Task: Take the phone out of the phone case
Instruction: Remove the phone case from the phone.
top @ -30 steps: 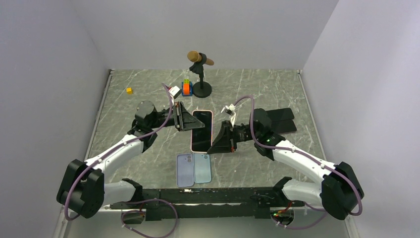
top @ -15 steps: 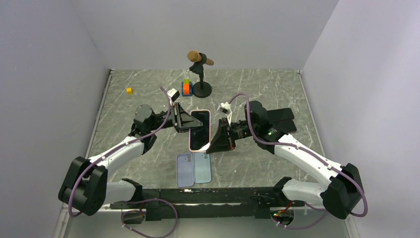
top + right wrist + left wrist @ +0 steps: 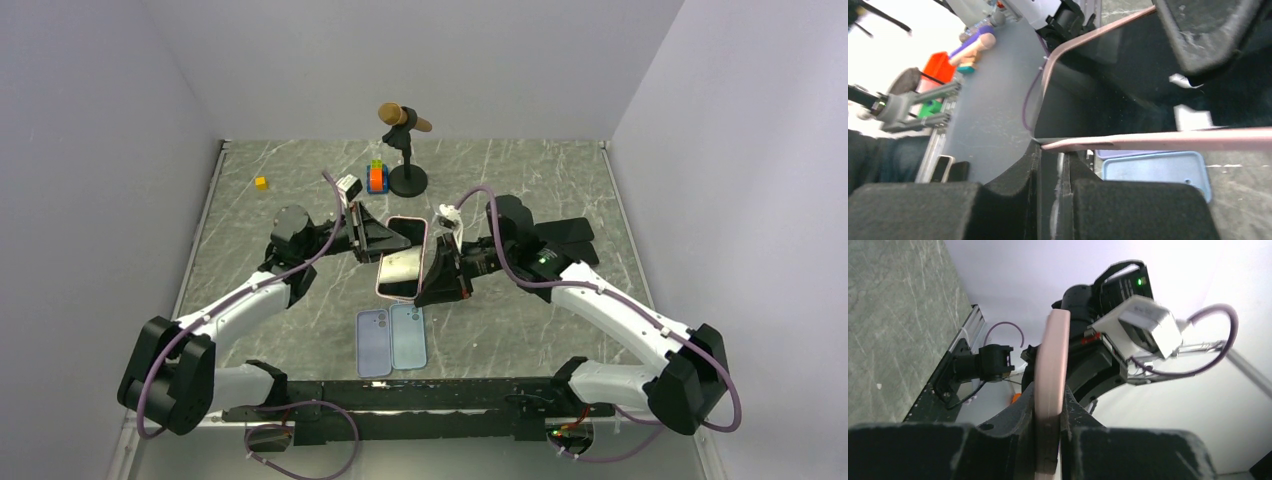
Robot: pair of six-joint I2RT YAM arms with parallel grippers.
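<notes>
At the near edge of the tabletop (image 3: 540, 180), a lavender case (image 3: 373, 342) and a light-blue case (image 3: 408, 337) lie flat, side by side and touching. Whether either holds anything cannot be told.

Just beyond them, raised off the marble and tilted, the phone (image 3: 400, 268) sits in its pink phone case (image 3: 426, 235), dark screen up. The left end effector (image 3: 385, 238) is clenched on the case's far-left edge. The right end effector (image 3: 437, 280) is clenched on its near-right edge.

The overhead view shows both arms meeting at the phone. The left wrist view shows the case edge-on, a pink strip squeezed between two black fingers (image 3: 1015, 425). The right arm's wrist camera (image 3: 1138, 327) looms behind it, a green light lit above.

The right wrist view shows the glass face framed by the pink rim. That rim runs into the narrow gap between this arm's own fingers (image 3: 1013, 175). The light-blue case lies on the tabletop beneath, with a sliver of the lavender one beside it.

Farther back, an orange block (image 3: 377, 180) stands just beside the round base of a microphone stand (image 3: 408, 181). A yellow cube (image 3: 261, 183) sits well apart to the left. Two dark slabs (image 3: 570, 240) lie behind the right arm.
</notes>
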